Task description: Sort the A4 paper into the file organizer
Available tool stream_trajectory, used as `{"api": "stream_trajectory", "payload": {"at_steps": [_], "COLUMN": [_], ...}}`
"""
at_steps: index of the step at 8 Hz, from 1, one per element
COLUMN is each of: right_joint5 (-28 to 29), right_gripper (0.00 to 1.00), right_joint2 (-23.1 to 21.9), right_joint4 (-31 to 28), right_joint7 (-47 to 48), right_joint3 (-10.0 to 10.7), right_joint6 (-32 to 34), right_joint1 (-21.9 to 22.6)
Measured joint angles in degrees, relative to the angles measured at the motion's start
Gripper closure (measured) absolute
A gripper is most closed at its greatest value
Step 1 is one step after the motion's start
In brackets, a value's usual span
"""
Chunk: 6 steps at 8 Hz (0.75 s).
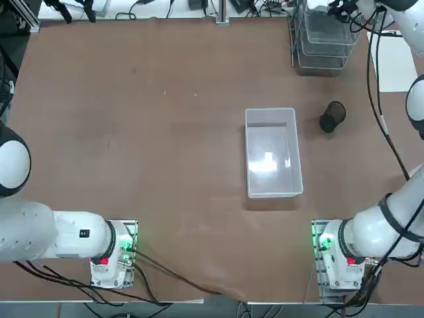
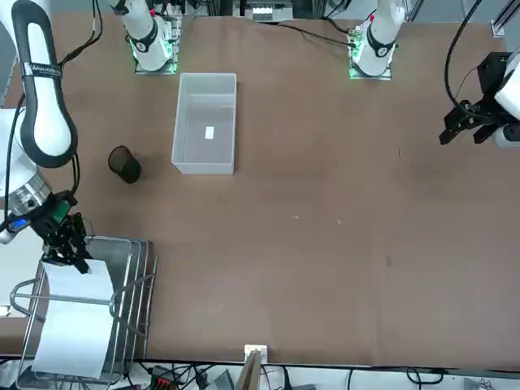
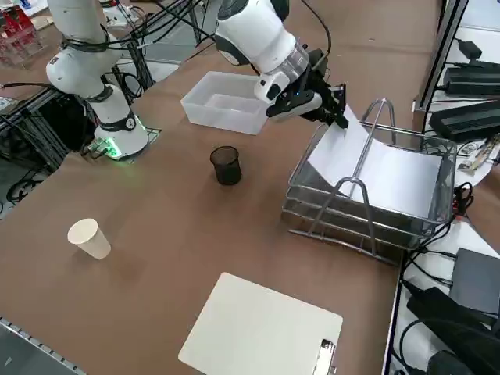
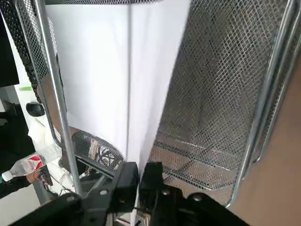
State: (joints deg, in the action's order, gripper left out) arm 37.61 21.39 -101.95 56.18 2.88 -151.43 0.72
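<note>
At the lower left of the front view, the right gripper (image 2: pixel 75 262) pinches the short edge of the thin white A4 paper sheet (image 2: pixel 75 321) between nearly closed fingers, so the sheet drapes into the top tier of the silver wire-mesh file organizer (image 2: pixel 134 305).

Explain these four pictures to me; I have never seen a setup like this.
Two white robot arms stand at a brown table. One picture looks down from overhead, one faces the robot from across the table, one from its right side, one from the working arm's wrist. On the table: a clear plastic bin, a small black mesh cup, a paper cup, a white clipboard. The right pincer pinches the edge of the A4 paper, which lies in the top tier of the file organizer.
</note>
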Motion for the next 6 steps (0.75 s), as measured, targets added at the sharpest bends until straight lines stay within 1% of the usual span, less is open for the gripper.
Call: {"api": "stream_trajectory", "payload": {"at_steps": [1,2,4,5,6], "right_joint5": [-0.3,-1.8,-9.7,-13.7,-17.0], "right_gripper": [0.68,0.5,0.15,0.01,0.0], "right_joint2": [0.0,-0.1,-1.0,-2.3,-3.8], "right_joint4": [0.0,0.1,0.5,0.9,1.6], "right_joint7": [-0.2,-0.4,-0.6,-1.3,-3.2], "right_joint3": [0.0,0.2,0.4,0.4,0.6], "right_joint6": [0.0,1.0,6.0,9.8,14.4], "right_joint1": [0.0,0.0,0.0,0.0,0.0]}}
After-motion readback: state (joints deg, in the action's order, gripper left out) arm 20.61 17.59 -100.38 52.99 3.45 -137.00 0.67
